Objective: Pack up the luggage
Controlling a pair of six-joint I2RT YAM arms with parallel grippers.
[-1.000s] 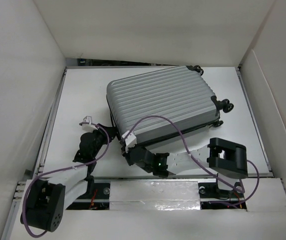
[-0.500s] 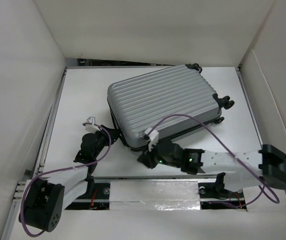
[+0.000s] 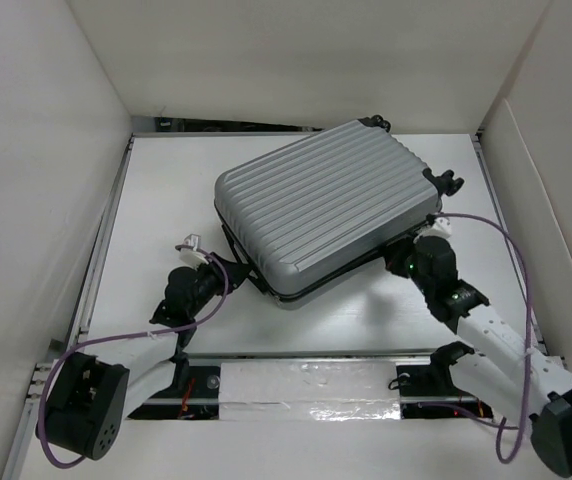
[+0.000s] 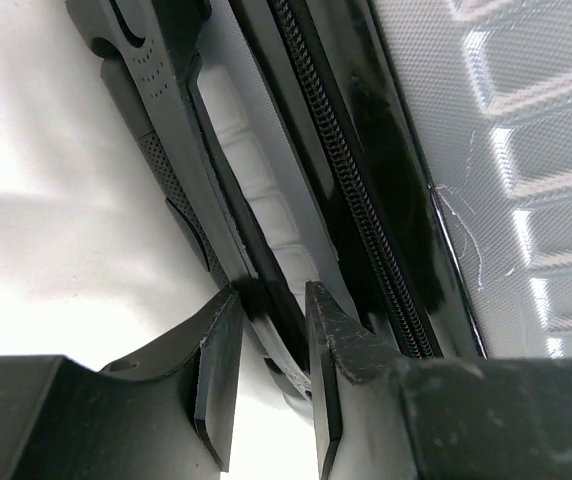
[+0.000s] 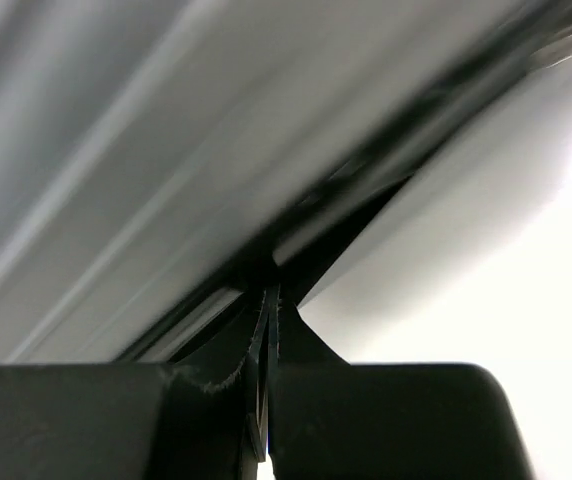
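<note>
Closed and lying flat on the white worktop (image 3: 156, 190), set askew toward the far right: the luggage (image 3: 331, 205), ribbed silver-grey hard shell uppermost, black wheels (image 3: 448, 183) pointing to the far right corner. Boxed in by plain white walls (image 3: 46, 150) on three sides. Purple cables (image 3: 511, 245) looped along both arms.

Against the near left edge of the case: left arm (image 3: 191, 290). Left jaws clenched across the black side handle (image 4: 166, 150), one of the fingers (image 4: 216, 385) on each side of its lower end, the gap filled by it. Matt handle with a dotted grip, a white ribbed pad beneath, black zipper teeth (image 4: 356, 200) alongside, fine-pebbled shell surface at the right.

Against the near right edge, just below the wheels: right arm (image 3: 441, 270). Right jaws pressed together, only a hairline slit between them, tips at a dark seam under the shell. Badly blurred there; cannot tell whether anything thin is nipped. Underside of the case hidden from above.
</note>
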